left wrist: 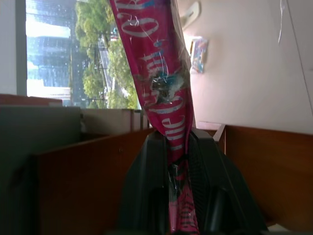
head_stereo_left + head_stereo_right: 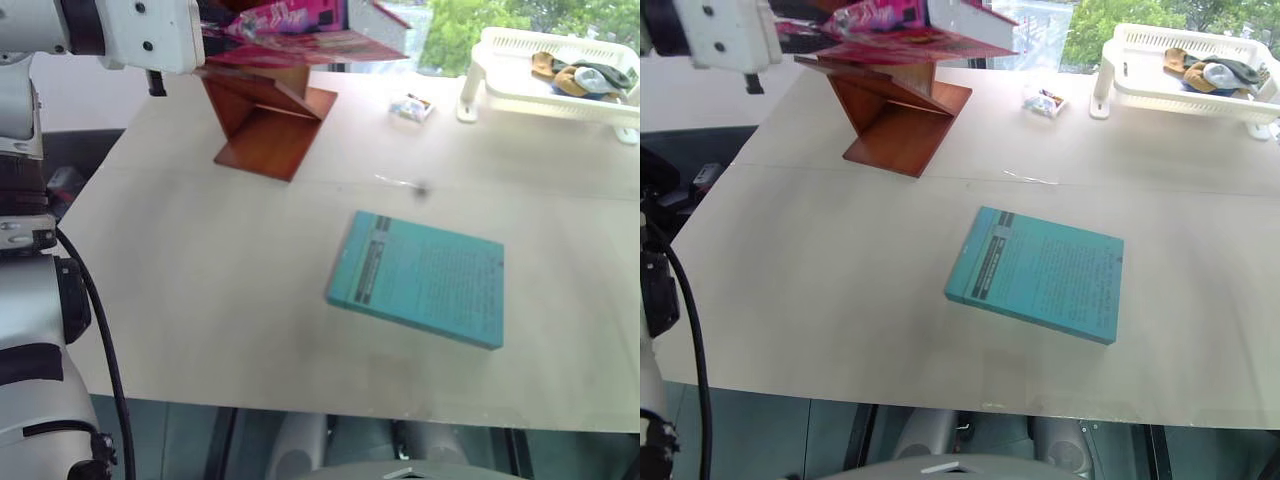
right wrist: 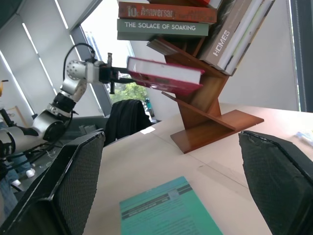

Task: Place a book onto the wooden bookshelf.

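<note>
The pink book [image 3: 166, 73] hangs roughly level beside the wooden bookshelf [image 3: 210, 117], above one of its lower slanted boards; I cannot tell whether it touches the wood. My left gripper [image 1: 177, 142] is shut on the book's [image 1: 161, 88] edge, and it reaches in from the shelf's left side [image 3: 120, 74]. From the head, the book [image 2: 300, 35] sits at the top of the picture over the reddish-brown shelf [image 2: 270, 125]. My right gripper [image 3: 171, 137] stands open and empty, well short of the shelf and above the table.
A teal book [image 2: 420, 278] lies flat mid-table. Several other books [image 3: 166, 19] rest on the shelf's upper boards. A white basket tray [image 2: 500, 70] with cloth items stands at the far right, and a small packet [image 2: 411, 106] lies near it.
</note>
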### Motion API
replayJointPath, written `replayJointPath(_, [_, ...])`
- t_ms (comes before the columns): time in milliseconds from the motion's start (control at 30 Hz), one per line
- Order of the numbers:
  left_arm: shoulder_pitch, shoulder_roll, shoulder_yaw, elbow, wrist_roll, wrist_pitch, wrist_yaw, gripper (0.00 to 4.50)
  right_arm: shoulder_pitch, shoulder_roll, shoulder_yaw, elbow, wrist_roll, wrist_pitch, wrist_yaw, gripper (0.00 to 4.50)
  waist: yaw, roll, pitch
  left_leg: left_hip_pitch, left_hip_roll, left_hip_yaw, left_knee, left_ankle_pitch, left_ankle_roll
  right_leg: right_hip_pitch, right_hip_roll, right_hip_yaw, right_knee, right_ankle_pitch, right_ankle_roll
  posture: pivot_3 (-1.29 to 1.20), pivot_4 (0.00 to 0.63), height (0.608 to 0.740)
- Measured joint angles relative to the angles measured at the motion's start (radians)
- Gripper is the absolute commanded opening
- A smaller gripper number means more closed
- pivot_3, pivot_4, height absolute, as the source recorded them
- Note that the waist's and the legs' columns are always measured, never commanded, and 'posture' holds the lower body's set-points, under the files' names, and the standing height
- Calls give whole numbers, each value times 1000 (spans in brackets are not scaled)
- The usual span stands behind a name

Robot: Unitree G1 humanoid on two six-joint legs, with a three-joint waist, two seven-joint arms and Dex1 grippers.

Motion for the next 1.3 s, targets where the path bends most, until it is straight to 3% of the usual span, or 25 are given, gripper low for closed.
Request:
replayJointPath(333, [-109,-15,-73,229,167,-169,118,133,-31,8,-5,-22,34,17,-3,4500,2,0,0,-5,0,0,1,0,0,-5,0,0,1,0,0,0,150,740])
replayJointPath(633, [-158,-15,-142,372,302,-220,207,133,-30,49,-6,-241,115,48,-54,4500,0,0,0,-5,0,0,1,0,0,-6,-1,0,2,0,0,0,150,740])
replayJointPath(1100, [-222,-55,-220,555,434,-286,404,133,-29,55,3,-212,102,49,-68,4500,-1,0,0,-6,0,1,2,0,0,-7,-1,1,4,0,0,0,150,740])
replayJointPath(1300, [-244,-50,-251,610,489,-285,464,2875,-29,53,6,-211,96,49,-68,4500,-2,0,0,-6,0,1,3,0,0,-7,0,1,6,0,0,0,150,740])
